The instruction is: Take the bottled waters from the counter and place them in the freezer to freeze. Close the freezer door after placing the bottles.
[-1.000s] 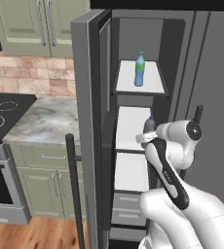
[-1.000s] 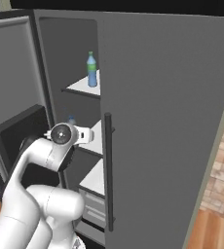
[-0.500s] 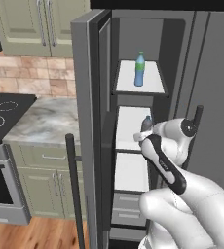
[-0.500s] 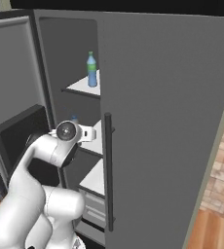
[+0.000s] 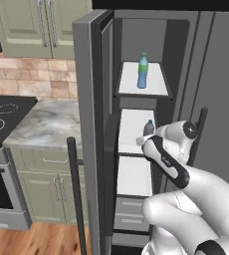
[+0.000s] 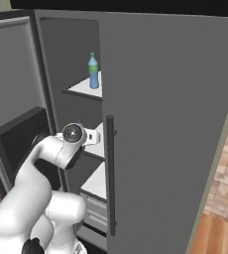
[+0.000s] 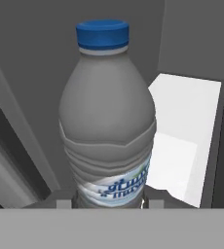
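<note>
Reaching into the open freezer (image 5: 141, 74), the white arm holds the gripper (image 7: 109, 203) at the level of the second white shelf (image 5: 132, 130) from the top. In the hand view the grey bottle (image 7: 109, 126) with a blue cap stands upright right in front of the camera, its printed label low between the jaws, which sit narrow against its base on both sides, clasping it. From the left base view the dark top of that grey bottle (image 5: 149, 127) pokes up just above the wrist, over the second shelf; whether its bottom rests on the shelf I cannot tell.

One shelf higher, the blue bottle (image 5: 143, 71) with its green cap stands upright on the top shelf (image 5: 156, 82), well apart from the gripper; the right base view shows the same blue bottle (image 6: 93, 71) near the shelf's front edge.

To the left of the freezer, the freezer door (image 5: 89, 129) stands swung wide open, its long dark bar handle (image 5: 76, 194) facing the camera. Beyond the door lies the marbled counter (image 5: 49, 127), next to the black stovetop (image 5: 4, 114). To the right of the freezer, the plain grey refrigerator door (image 6: 170, 134) is shut.
</note>
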